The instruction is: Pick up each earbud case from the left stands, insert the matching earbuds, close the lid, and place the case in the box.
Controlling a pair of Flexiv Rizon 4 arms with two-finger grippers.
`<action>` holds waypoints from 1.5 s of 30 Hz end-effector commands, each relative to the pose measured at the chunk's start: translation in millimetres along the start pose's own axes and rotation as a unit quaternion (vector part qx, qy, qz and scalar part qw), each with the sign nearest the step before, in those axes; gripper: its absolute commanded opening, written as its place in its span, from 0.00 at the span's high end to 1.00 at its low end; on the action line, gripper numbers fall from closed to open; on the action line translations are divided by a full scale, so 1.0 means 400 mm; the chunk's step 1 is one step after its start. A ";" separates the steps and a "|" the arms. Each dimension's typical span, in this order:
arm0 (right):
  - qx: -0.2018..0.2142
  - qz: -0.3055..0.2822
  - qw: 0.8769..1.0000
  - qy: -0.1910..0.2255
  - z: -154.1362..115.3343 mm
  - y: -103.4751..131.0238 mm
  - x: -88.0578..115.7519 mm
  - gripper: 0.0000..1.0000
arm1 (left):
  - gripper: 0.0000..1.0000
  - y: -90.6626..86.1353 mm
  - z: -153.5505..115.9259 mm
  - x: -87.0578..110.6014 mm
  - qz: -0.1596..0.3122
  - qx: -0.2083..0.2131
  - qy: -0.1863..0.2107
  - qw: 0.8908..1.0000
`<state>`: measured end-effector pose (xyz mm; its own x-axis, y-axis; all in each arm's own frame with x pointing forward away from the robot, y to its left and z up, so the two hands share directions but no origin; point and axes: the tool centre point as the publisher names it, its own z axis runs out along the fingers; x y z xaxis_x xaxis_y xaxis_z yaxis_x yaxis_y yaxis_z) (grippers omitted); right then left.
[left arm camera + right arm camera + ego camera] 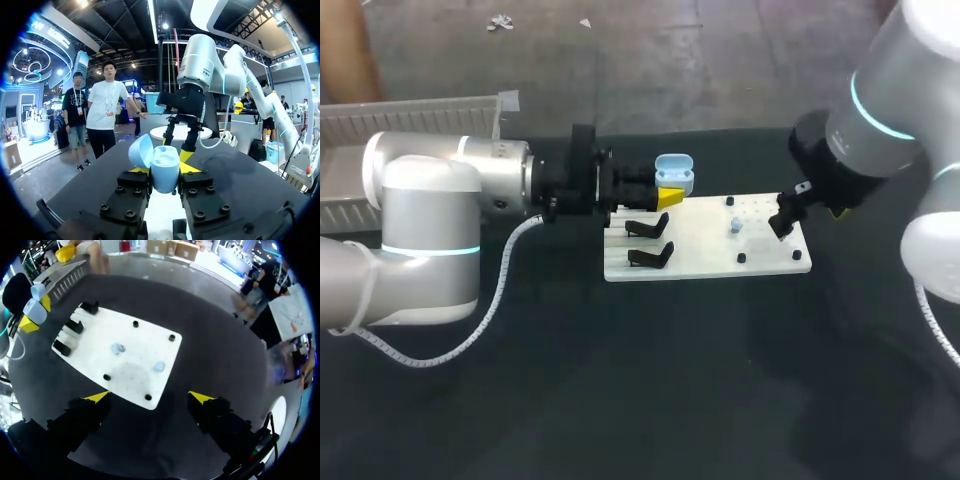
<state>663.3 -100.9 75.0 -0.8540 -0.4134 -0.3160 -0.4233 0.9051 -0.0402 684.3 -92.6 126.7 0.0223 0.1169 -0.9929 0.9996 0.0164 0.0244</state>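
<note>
Your left jaws (pixel 665 188) are clamped on the case (pixel 674 172), one finger on each side of its body. The left wrist view shows the same grip (pixel 164 176), with the case (pixel 164 170) upright between the fingers and its lid open, tipped back to one side. The case is held over the far left corner of the board (pixel 710 262), above the counter (pixel 620 380).

Just nearer you on the board are two bare stands (pixel 648 230).

Further right, past the middle of the board, lie the buds (pixel 118 348). There are two small pale blue pieces, a little apart, among the black pegs. In the head view only one (pixel 735 226) is plain.

Your right jaws (pixel 785 215) hang over the board's right end, wide apart and holding nothing. From the right wrist (pixel 149 399) the buds lie ahead of them, and the case (pixel 36 310) is well beyond, at the far end of the board (pixel 145 340).

So the buds are to the right of the case, and your right arm is much the nearer to them. I judge that the right arm should pick up a bud and carry it leftward to the open case.
</note>
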 end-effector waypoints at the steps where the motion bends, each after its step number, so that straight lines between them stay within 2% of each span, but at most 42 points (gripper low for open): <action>1: 0.008 -0.004 1.000 0.022 0.028 0.010 -0.027 0.00 | 1.00 -0.006 0.000 0.002 0.002 -0.004 -0.002 1.000; 11: 0.035 -0.009 0.997 0.063 0.073 -0.002 -0.038 0.00 | 1.00 -0.006 0.000 0.002 0.002 -0.004 -0.002 1.000; 17: 0.040 0.000 0.997 0.068 0.093 -0.015 -0.045 0.03 | 1.00 -0.006 0.000 0.002 0.002 -0.004 -0.002 1.000; 20: 0.043 0.007 0.997 0.070 0.099 -0.019 -0.043 0.00 | 1.00 -0.006 0.000 0.002 0.002 -0.004 -0.002 1.000; 23: 0.044 0.010 0.997 0.070 0.105 -0.022 -0.045 0.10 | 1.00 -0.006 0.000 0.002 0.002 -0.004 -0.002 1.000; 30: 0.045 0.011 0.996 0.073 0.117 -0.023 -0.047 0.18 | 1.00 -0.006 0.000 0.002 0.002 -0.004 -0.002 1.000; 34: 0.046 0.006 0.996 0.075 0.121 -0.021 -0.051 0.31 | 1.00 -0.006 0.000 0.002 0.002 -0.004 -0.002 1.000; 36: 0.045 0.005 0.996 0.075 0.123 -0.022 -0.055 0.40 | 1.00 -0.006 0.000 0.002 0.002 -0.004 -0.002 1.000; 38: 0.045 0.005 0.996 0.075 0.125 -0.025 -0.057 0.41 | 1.00 -0.006 0.000 0.002 0.002 -0.004 -0.002 1.000; 42: 0.048 0.004 0.996 0.076 0.130 -0.029 -0.063 0.50 | 1.00 -0.006 0.000 0.002 0.002 -0.004 -0.002 1.000; 45: 0.050 0.005 0.996 0.076 0.132 -0.031 -0.064 0.51 | 1.00 -0.006 0.000 0.002 0.002 -0.004 -0.002 1.000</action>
<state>703.0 -98.3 34.8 -0.8955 -0.4090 -0.1755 -0.3903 0.9112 -0.1319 684.1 -92.9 126.8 0.0222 0.1175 -0.9928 0.9996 0.0171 0.0243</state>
